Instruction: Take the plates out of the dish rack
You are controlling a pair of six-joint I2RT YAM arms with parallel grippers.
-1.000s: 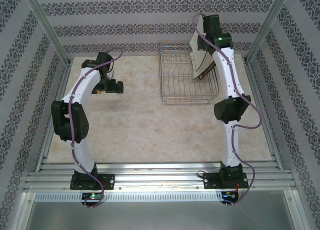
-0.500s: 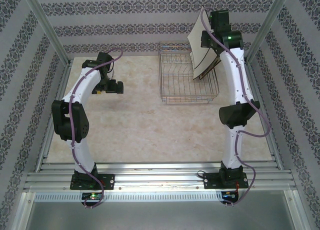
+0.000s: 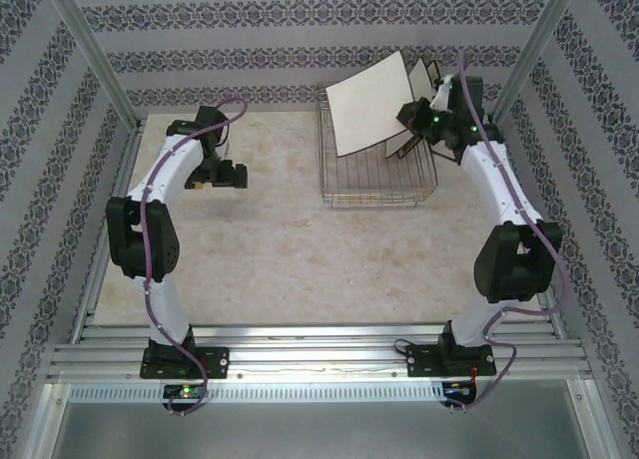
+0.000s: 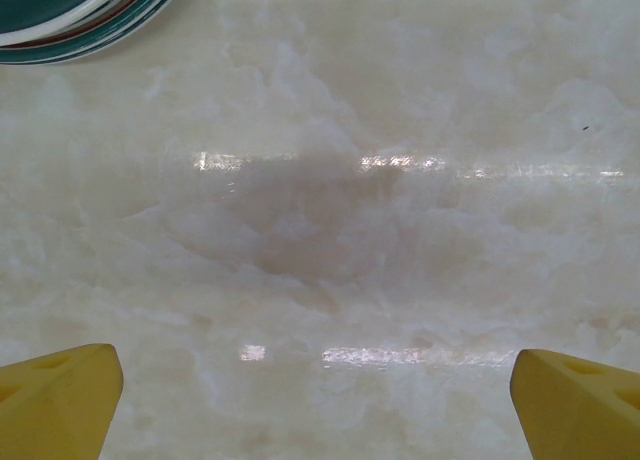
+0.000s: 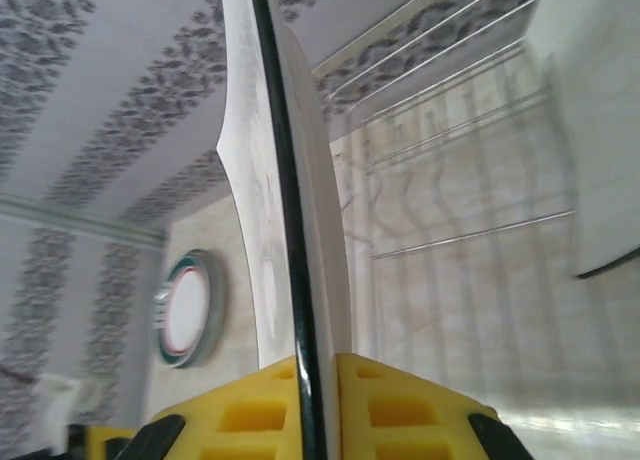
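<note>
No text, label, brand, number or sign can be read on anything here.

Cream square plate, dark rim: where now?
Top external view, far right: the cream square dark-rimmed plate is held above the silver wire dish rack, its edge pinched in the right claw.

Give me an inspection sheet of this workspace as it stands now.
Surface: marbled beige tabletop, glossy.
Job's things: wire dish rack at back right; cream square plate held above it; another square plate behind; stacked round plates on the table.
Clutter: nothing seen.
Grippers: left end effector open over the table; right end effector shut on the cream square plate's rim.
Cables: purple cable along each arm.
Surroundings: patterned wallpaper, aluminium frame posts.
</note>
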